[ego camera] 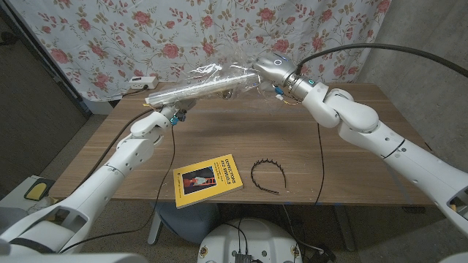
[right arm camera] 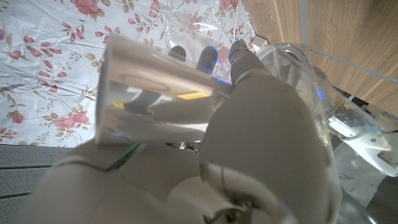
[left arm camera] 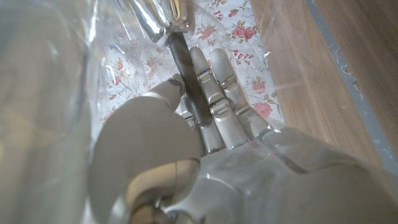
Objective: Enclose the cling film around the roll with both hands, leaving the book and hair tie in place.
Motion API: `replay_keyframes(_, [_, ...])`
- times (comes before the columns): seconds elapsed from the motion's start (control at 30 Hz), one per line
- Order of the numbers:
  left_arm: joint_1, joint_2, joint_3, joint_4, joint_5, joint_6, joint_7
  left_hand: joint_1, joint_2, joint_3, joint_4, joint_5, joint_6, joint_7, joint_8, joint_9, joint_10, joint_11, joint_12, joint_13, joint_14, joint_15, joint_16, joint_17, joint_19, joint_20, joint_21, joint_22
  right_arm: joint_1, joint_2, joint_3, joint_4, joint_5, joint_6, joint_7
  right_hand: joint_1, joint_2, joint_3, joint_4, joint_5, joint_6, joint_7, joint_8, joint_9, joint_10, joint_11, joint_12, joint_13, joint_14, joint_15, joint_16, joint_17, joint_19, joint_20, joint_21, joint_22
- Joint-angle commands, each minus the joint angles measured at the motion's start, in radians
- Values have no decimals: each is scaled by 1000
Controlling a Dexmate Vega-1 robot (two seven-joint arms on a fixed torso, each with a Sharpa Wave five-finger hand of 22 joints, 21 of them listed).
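Observation:
A long shiny cling film roll (ego camera: 197, 88) hangs above the far part of the table, with loose clear film (ego camera: 212, 73) bunched over it. My left hand (ego camera: 170, 112) grips a thin dark stick under the film; in the left wrist view the hand (left arm camera: 205, 118) sits against the roll's end (left arm camera: 168, 15) under film. My right hand (ego camera: 270, 69) grips the right end, and the right wrist view has the roll (right arm camera: 155, 99) held across that hand (right arm camera: 261, 124). A yellow book (ego camera: 208, 179) and a black hair tie (ego camera: 268, 175) lie on the near part of the table.
A floral curtain (ego camera: 183, 29) hangs behind the wooden table (ego camera: 351, 146). A white power strip (ego camera: 139, 82) sits at the far left beyond the table. A black cable (ego camera: 319, 157) hangs from my right arm across the table.

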Motion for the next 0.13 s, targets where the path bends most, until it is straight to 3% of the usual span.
replay_keyframes(0.03, [6, -3, 7, -9, 7, -2, 9, 8, -2, 12, -2, 5, 2, -8, -4, 0, 7, -5, -1, 4, 40, -30, 3, 2, 7, -6, 5, 3, -7, -6, 4, 1, 7, 5, 5, 62, 92, 11, 1, 2, 32, -22, 4, 3, -3, -3, 5, 1, 7, -55, -3, 5, -1, -153, 4, 3])
replay_keyframes(0.13, [5, -4, 8, -7, 9, -5, 8, 8, -2, 12, -3, 5, 2, -6, -4, 0, 7, -4, -1, 3, 42, -30, 4, 3, 7, -5, 5, 3, -4, -7, 2, 4, 4, 11, 4, 61, 92, 12, 1, 2, 32, -22, 4, 3, -2, -2, 7, 2, 8, -55, -3, 6, -1, -152, 4, 2])
